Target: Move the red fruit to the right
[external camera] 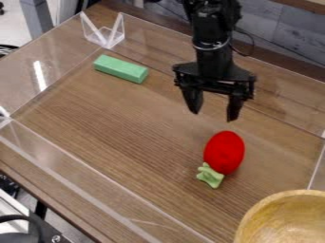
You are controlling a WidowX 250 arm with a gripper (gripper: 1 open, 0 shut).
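The red fruit (pixel 225 150) lies on the wooden table toward the lower right, with its pale green stem piece (pixel 211 175) at its near end. My gripper (pixel 216 105) hangs just above and behind the fruit, pointing almost straight down. Its two black fingers stand open and hold nothing. A short gap separates the fingertips from the fruit's top.
A flat green block (pixel 121 68) lies at the upper left. Clear acrylic walls (pixel 38 71) fence the wooden surface, with a clear folded stand (pixel 105 30) at the back. The rim of a wooden bowl (pixel 286 218) shows at the bottom right corner.
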